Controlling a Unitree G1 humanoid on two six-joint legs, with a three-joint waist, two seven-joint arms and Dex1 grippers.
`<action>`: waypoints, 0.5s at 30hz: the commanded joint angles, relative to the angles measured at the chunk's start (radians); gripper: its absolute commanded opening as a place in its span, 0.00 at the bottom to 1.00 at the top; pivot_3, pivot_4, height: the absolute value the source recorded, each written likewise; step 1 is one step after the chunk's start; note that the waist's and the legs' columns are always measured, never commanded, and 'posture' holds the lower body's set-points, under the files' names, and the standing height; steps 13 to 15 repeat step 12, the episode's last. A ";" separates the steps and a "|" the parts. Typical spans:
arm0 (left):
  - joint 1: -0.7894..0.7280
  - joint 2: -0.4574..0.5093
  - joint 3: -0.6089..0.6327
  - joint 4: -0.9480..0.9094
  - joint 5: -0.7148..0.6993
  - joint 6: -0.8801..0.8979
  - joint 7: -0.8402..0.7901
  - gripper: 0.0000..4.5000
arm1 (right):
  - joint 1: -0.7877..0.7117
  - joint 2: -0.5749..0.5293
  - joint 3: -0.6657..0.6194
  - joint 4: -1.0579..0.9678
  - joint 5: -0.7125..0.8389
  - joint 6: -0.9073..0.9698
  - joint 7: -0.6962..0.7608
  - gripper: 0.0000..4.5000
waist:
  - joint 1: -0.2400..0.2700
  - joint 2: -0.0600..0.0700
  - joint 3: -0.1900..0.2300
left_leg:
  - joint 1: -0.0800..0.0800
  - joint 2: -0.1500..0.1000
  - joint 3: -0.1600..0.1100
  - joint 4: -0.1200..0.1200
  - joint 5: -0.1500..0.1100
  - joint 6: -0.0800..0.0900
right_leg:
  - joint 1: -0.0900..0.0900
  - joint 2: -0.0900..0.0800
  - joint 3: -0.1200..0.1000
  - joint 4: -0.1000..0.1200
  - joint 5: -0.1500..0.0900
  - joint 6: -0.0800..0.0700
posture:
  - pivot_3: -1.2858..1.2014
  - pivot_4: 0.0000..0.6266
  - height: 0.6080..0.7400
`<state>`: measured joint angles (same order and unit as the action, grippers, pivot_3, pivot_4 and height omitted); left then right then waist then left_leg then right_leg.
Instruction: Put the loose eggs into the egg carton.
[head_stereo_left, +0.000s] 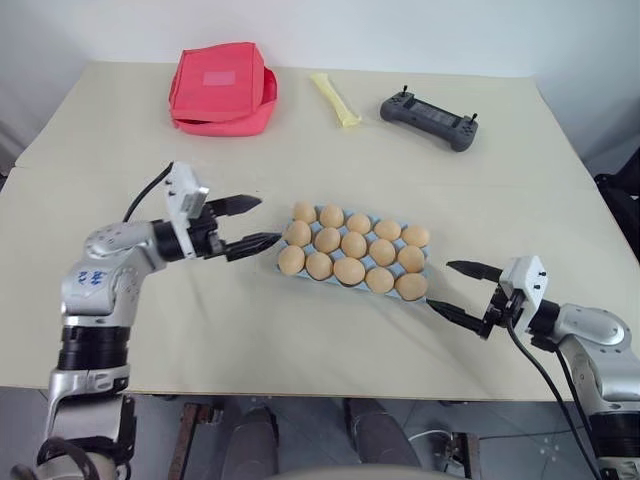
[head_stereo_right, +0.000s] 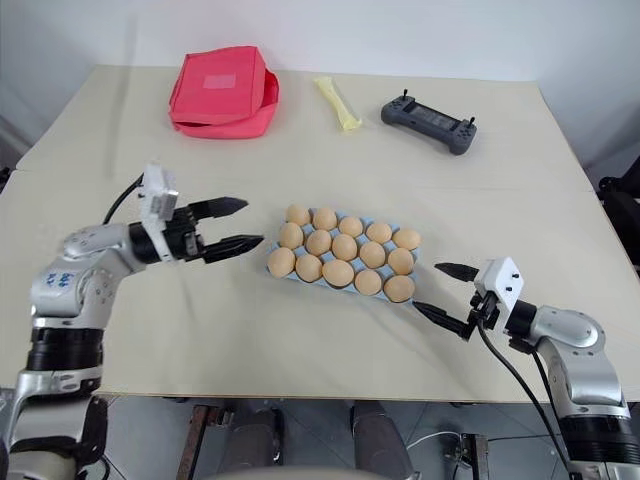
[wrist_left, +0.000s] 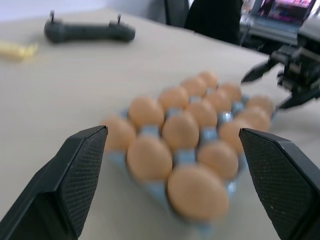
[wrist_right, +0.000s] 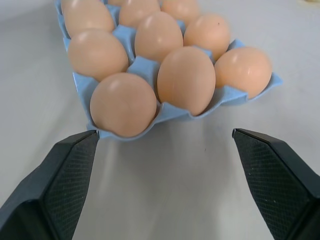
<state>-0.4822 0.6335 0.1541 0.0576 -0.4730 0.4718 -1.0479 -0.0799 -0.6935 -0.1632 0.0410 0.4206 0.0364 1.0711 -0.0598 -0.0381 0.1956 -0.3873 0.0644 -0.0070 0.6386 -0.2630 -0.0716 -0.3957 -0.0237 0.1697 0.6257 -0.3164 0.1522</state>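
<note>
The light blue egg carton (wrist_right: 176, 114) lies at the middle of the table, slightly skewed. Every egg (head_stereo_left: 353, 244) in view is pale orange and sits in one of its cups, in three rows. My left gripper (head_stereo_left: 266, 220) hovers just left of the carton's left end, pointing at it, open with nothing between its fingers. My right gripper (head_stereo_left: 440, 285) is at the carton's near right corner, a little apart from it, also open and empty. In the right wrist view the nearest eggs (wrist_right: 123, 104) sit just beyond the fingertips.
A red fabric pouch (head_stereo_left: 222, 88) sits at the table's far left. A yellow wrapped stick (head_stereo_left: 335, 98) and a dark handheld controller (head_stereo_left: 428, 118) lie at the far middle and right. The beige table (head_stereo_left: 300, 340) ends close in front of both arms.
</note>
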 joint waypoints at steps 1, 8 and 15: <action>0.040 0.054 0.056 -0.008 -0.036 -0.024 -0.053 1.00 | -0.006 0.000 -0.012 -0.068 0.016 -0.004 -0.004 1.00 | 0.000 0.000 0.000 | 0.000 0.000 0.000 0.000 0.000 0.000 | 0.000 0.000 0.000 0.000 0.000 0.000 | 0.52 0.24 1.00; 0.118 0.099 0.112 -0.015 -0.045 -0.031 -0.061 1.00 | 0.053 -0.023 -0.054 -0.330 0.107 0.165 -0.070 1.00 | 0.006 0.000 0.000 | 0.000 0.000 0.000 -0.002 0.000 0.000 | -0.001 0.000 0.000 0.000 -0.001 -0.002 | 0.52 0.24 1.00; 0.139 0.090 0.121 -0.037 -0.034 -0.063 -0.043 1.00 | 0.062 -0.023 -0.067 -0.320 0.113 0.157 -0.061 1.00 | 0.006 0.000 0.000 | -0.001 0.000 0.001 -0.003 -0.001 0.000 | -0.001 -0.001 0.000 -0.003 -0.002 -0.004 | 0.52 0.24 1.00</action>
